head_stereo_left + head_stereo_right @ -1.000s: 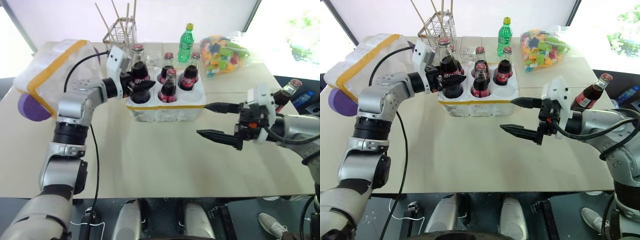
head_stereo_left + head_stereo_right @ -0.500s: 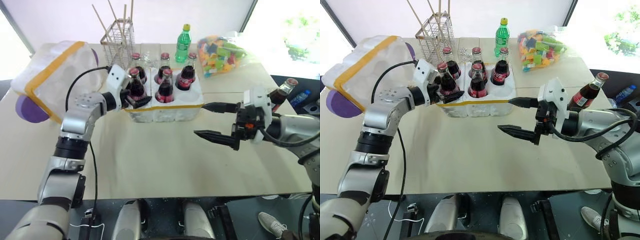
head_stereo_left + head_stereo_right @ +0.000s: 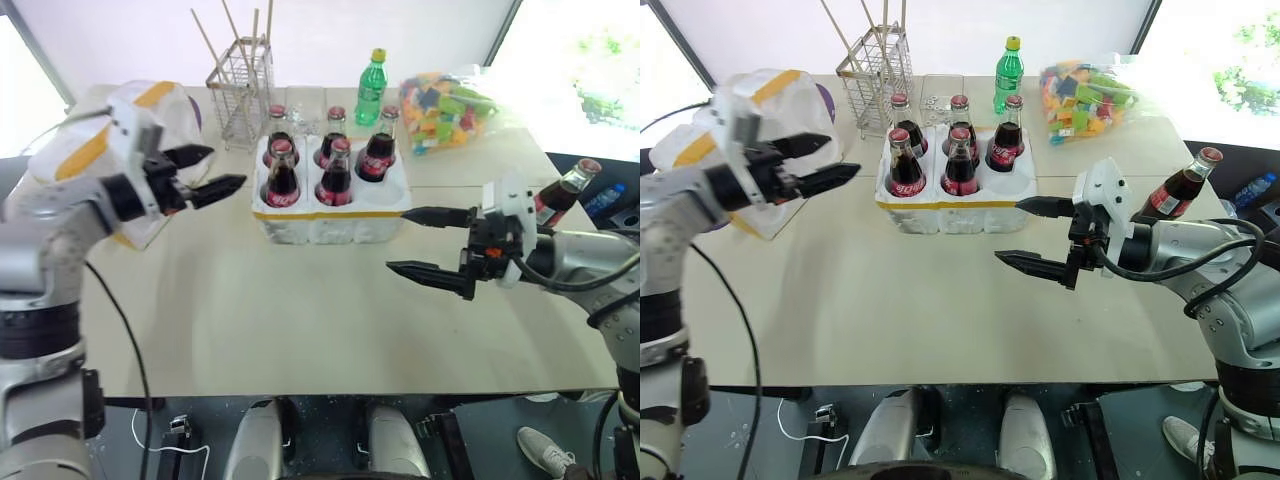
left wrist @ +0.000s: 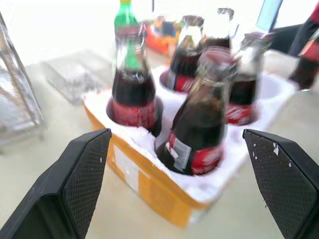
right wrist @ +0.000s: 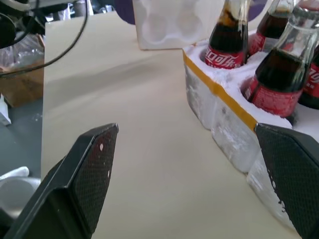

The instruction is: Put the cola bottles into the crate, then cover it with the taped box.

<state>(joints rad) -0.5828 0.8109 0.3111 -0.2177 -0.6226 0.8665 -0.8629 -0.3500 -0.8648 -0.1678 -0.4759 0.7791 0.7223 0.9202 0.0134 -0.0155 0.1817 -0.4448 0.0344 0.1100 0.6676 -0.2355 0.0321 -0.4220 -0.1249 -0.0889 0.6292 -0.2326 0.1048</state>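
Note:
The crate (image 3: 330, 212), a low white foam tray with a yellow band, stands mid-table and holds several cola bottles (image 3: 282, 178) upright; its front right hole is bare. Left of it my left gripper (image 3: 228, 167) hangs open and apart from the crate, pointing at the bottles (image 4: 199, 129). Behind that arm sits the taped box (image 3: 165, 95), white foam with yellow bands. Off the crate's right end my right gripper (image 3: 400, 240) stands open, holding nothing. One more cola bottle (image 3: 572, 185) stands behind my right arm, at the table's right edge.
A wire rack with sticks (image 3: 243, 85), a green bottle with a yellow cap (image 3: 371, 85) and a bag of coloured pieces (image 3: 450, 105) line the far edge. A clear plastic tray (image 3: 940, 95) lies behind the crate. Bare tabletop (image 3: 300, 300) spreads in front.
My left gripper has opened, let go of the front left bottle and drawn back to the left. That bottle now stands in the crate. The right gripper has kept still.

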